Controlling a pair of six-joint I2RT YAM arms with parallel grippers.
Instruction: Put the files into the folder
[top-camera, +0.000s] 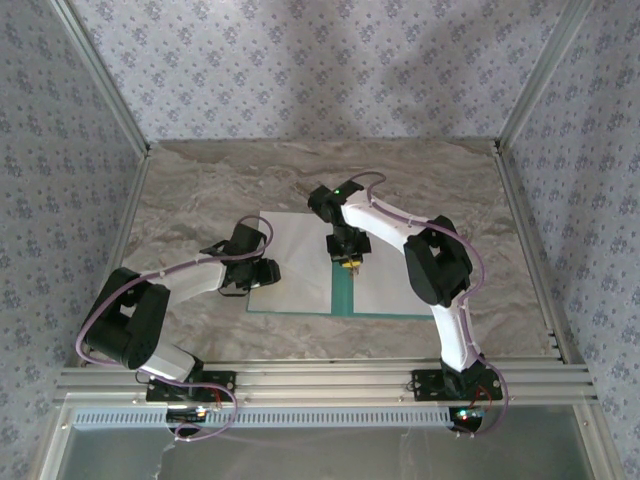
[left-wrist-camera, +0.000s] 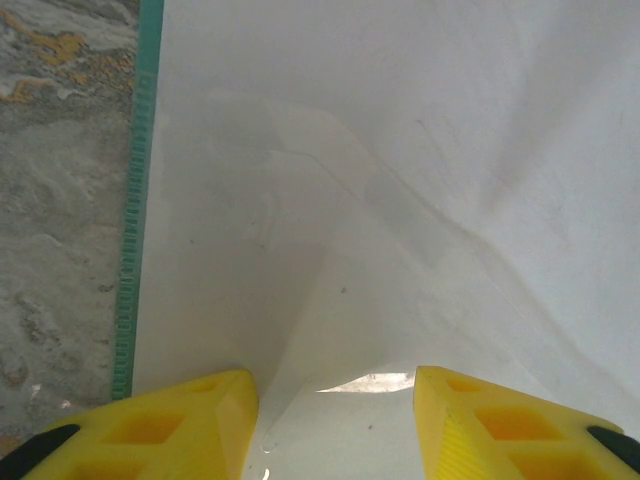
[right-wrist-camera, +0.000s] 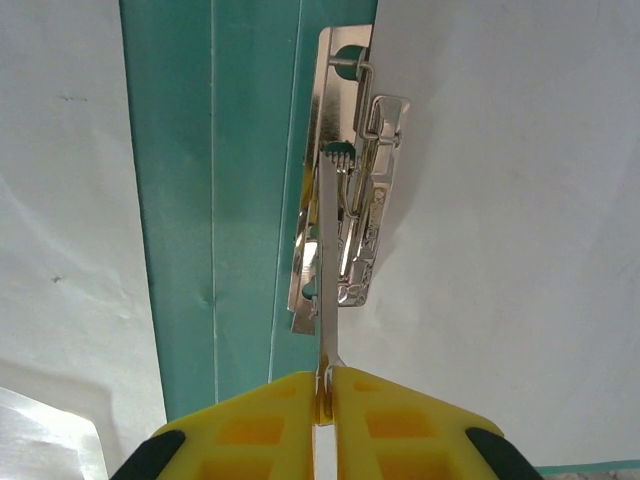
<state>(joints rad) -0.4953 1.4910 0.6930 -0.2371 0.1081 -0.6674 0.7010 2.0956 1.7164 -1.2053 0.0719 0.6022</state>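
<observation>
You are looking at the folder (top-camera: 340, 292) lying open on the table (top-camera: 200, 190), and the files (top-camera: 295, 262) are already lying inside it. One white sheet is covering the folder's left half and the other its right half, with only the teal spine and edges showing.

Your right end effector (right-wrist-camera: 325, 385) is sitting over the folder's centre fold. Its fingers are closed on the thin lever of the metal clip (right-wrist-camera: 352, 220), which is lying at the inner edge of the right-hand sheet.

Your left end effector (left-wrist-camera: 335, 385) is hanging over the left-hand sheet near the folder's left edge, fingers apart and gripping nothing. The paper beneath it is creasing rather than lying flat.

By my reading, the placing is done; securing the clip and closing the cover are remaining.
</observation>
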